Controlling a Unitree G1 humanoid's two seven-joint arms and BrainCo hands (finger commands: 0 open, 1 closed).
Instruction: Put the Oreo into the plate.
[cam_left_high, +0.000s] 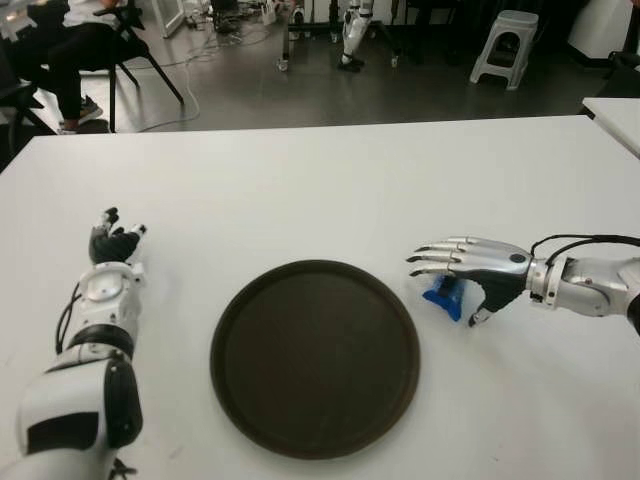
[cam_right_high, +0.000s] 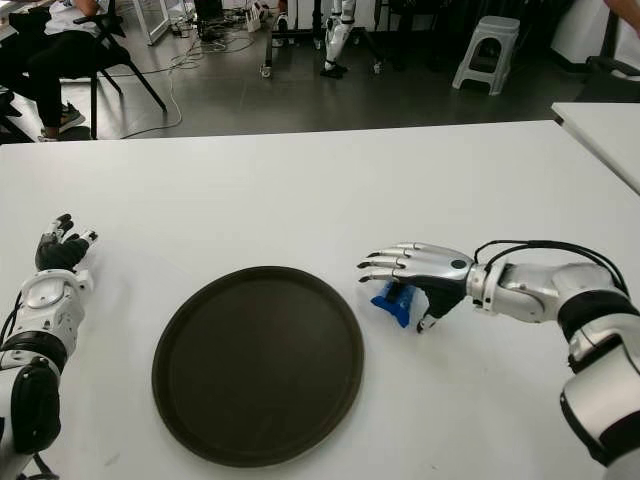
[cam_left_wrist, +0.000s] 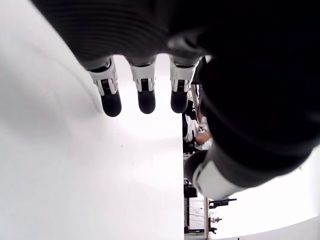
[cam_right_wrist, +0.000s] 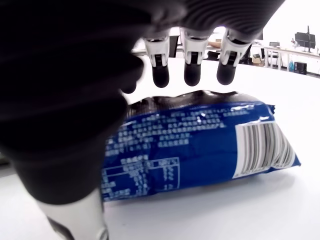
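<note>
One Oreo pack (cam_right_wrist: 200, 145), one plate (cam_left_high: 315, 358), right hand (cam_left_high: 478, 268) over pack.

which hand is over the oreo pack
The right hand, fingers spread above the blue Oreo pack beside the plate; the left hand shows far left.

Oreo pack (cam_left_high: 444, 296) just right of plate (cam_left_high: 315, 357), on table (cam_left_high: 300, 190).

Blue Oreo pack (cam_right_wrist: 200, 145), dark brown plate (cam_left_high: 315, 358)
</note>
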